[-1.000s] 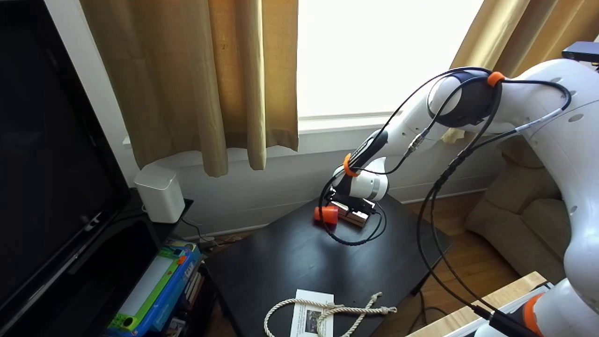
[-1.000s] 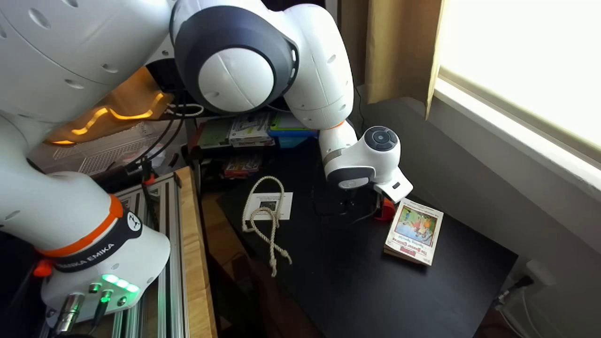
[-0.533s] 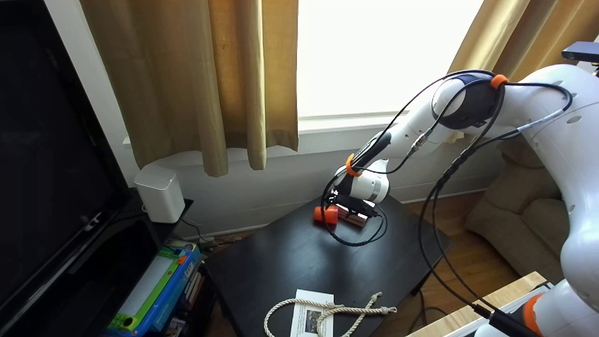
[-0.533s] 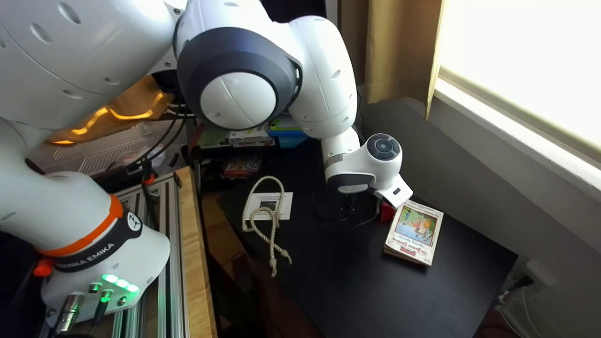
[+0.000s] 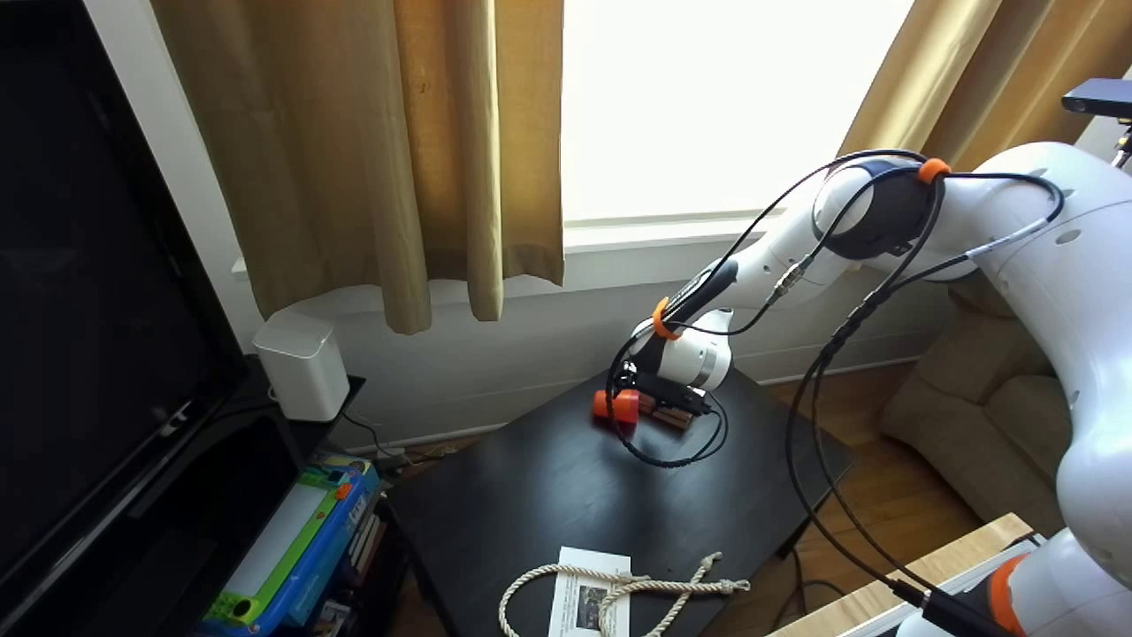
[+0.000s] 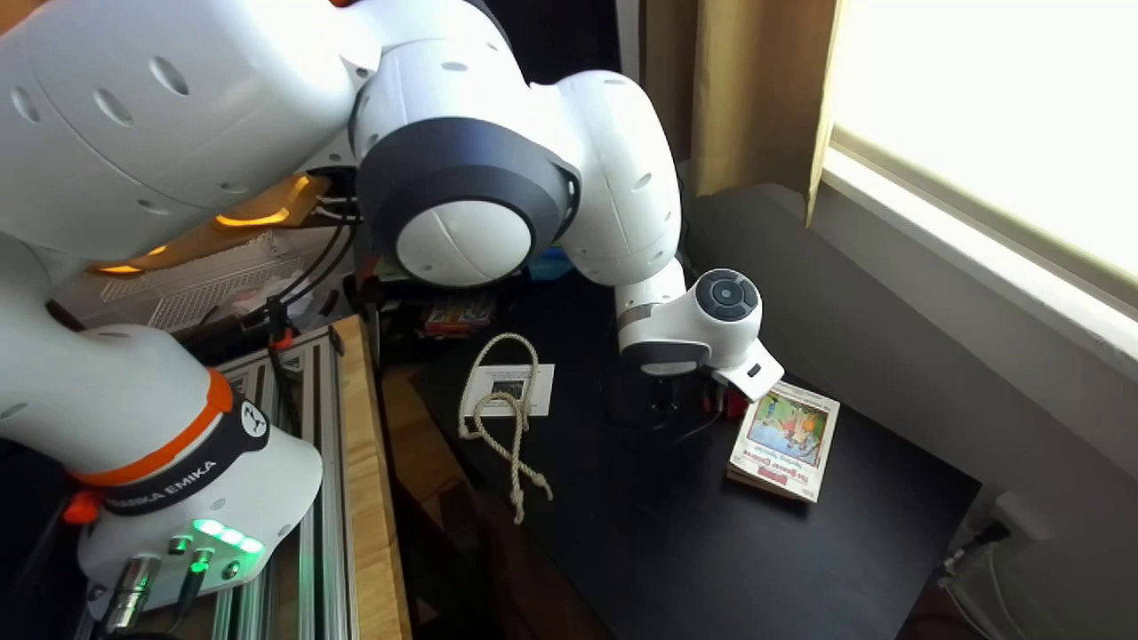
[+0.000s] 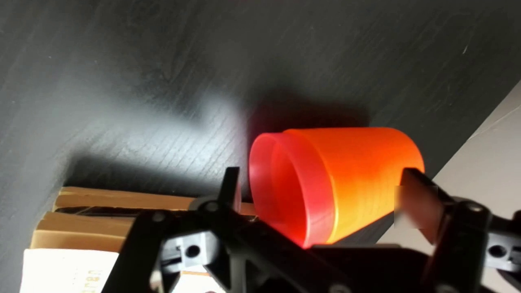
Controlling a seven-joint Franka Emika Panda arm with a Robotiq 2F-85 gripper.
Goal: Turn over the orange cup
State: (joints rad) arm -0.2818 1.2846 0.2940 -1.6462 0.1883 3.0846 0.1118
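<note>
The orange cup (image 7: 362, 175) lies on its side on the black table, its open mouth facing left in the wrist view. It also shows in both exterior views (image 5: 619, 407), though in the second only a small red part is visible behind the hand (image 6: 734, 402). My gripper (image 7: 323, 181) is open. One finger stands just outside the mouth end and the other near the closed base, so the cup lies between them lengthwise. No firm grip shows; whether the base-side finger touches the cup I cannot tell. In an exterior view the gripper body (image 5: 665, 389) is just above the cup; its fingertips are hidden.
A small stack of books (image 6: 787, 437) lies right beside the cup, under the hand's edge, and shows in the wrist view (image 7: 87, 236). A rope (image 6: 498, 400) and a white paper card (image 6: 540, 391) lie farther off on the table (image 6: 676, 533). A wall and window sill (image 6: 960, 231) stand behind.
The arm has come down; the hand has sunk slightly and covers more of the cup and the books' edge. The cup has hardly moved.
</note>
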